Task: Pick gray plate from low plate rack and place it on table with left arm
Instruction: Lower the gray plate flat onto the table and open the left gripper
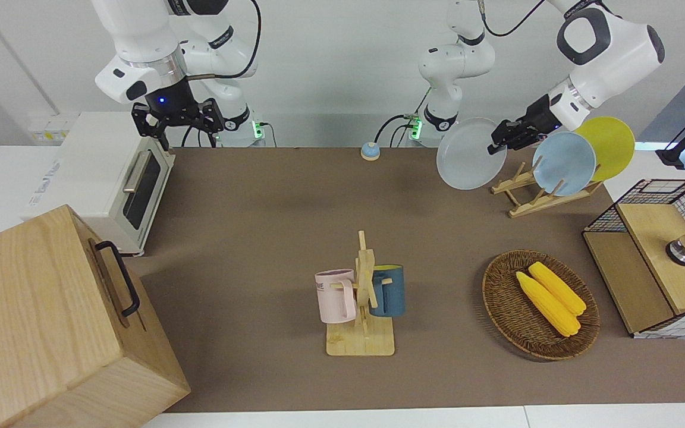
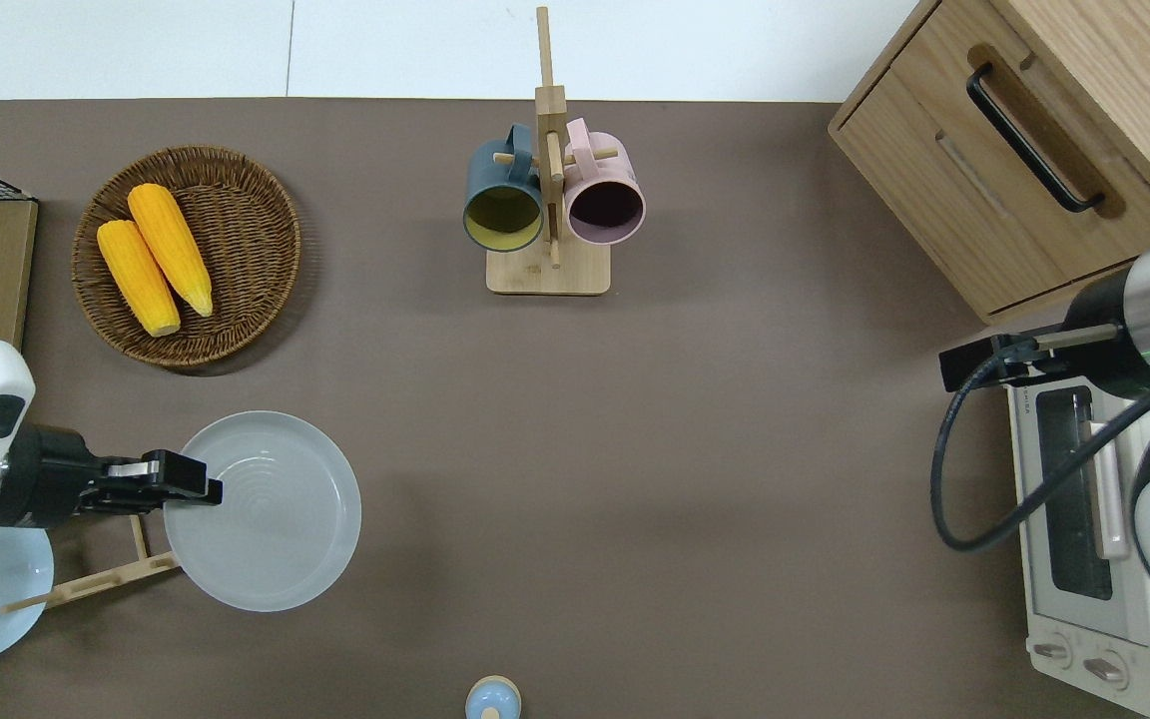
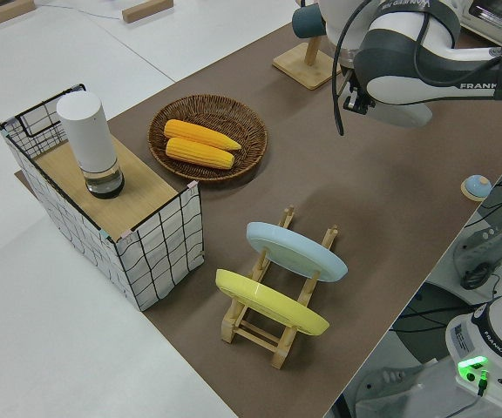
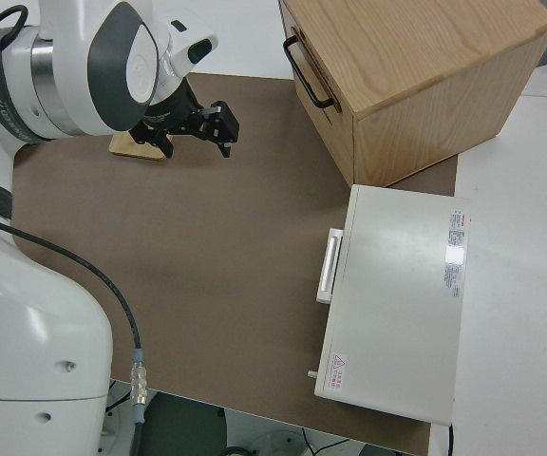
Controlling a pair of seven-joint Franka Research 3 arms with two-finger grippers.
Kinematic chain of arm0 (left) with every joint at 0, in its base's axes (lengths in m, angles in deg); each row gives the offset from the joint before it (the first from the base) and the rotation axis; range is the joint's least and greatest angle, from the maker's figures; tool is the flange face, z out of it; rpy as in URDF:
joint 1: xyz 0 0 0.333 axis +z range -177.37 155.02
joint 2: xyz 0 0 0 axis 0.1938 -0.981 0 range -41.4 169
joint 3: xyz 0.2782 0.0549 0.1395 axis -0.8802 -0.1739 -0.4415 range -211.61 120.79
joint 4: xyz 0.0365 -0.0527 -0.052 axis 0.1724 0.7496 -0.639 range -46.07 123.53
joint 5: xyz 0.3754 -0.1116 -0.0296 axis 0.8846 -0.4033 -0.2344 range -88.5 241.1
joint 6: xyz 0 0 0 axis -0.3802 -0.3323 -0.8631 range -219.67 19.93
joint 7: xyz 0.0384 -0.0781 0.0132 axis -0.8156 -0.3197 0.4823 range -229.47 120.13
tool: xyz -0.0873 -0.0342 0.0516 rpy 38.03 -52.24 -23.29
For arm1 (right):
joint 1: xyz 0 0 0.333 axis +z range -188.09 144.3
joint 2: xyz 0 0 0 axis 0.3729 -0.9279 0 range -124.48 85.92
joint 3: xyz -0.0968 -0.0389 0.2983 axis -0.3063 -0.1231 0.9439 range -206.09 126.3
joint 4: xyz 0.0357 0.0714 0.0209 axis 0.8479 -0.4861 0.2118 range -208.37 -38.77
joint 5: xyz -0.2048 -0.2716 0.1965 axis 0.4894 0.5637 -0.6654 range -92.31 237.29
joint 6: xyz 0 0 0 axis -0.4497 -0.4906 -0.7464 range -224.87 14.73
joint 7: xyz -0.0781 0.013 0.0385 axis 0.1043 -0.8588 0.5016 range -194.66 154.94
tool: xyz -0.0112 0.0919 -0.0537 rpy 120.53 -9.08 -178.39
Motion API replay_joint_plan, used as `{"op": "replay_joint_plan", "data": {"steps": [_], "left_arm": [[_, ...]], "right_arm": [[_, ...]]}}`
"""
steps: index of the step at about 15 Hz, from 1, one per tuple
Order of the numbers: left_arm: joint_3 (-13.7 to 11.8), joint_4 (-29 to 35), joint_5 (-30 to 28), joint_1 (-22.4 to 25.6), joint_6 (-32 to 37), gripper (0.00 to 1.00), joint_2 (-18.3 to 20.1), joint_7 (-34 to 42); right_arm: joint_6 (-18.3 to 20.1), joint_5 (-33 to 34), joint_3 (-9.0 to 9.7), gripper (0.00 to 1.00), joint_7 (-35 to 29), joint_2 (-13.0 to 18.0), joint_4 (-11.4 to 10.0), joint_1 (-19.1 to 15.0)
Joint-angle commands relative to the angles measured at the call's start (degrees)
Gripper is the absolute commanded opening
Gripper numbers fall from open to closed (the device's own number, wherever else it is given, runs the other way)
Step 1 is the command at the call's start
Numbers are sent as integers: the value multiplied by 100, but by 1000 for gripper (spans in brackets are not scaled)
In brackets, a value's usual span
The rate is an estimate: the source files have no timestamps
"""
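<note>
white jointed arms (image 1: 607, 44), black cables, black grippers (image 1: 506, 135)

Front cam sits across the table (image 1: 271, 214) facing both robots; overhead looks straight down. Both catch the mug stand (image 1: 364, 303) (image 2: 547, 190). Side cams look along from each arm's end.

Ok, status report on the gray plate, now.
Left gripper shut on gray plate, airborne over the table, clear of low plate rack. Right arm parked, gripper open. Nothing under the plate.
</note>
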Motion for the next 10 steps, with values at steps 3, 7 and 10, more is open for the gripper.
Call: {"op": "replay_joint_plan", "data": {"steps": [3,7,10], "left_arm": [[-75,714,-339,-55,-496,0,36,902],[-92,1144,-566,24,-742,0,27,1535],[-92,1470,-953,24,-1015,0,-78,2097]], "right_arm": [[88,9,108,983,-75,15,54,-117],[88,9,108,983,-75,7,54,-117],[88,9,108,983,-75,15,54,-117]]}}
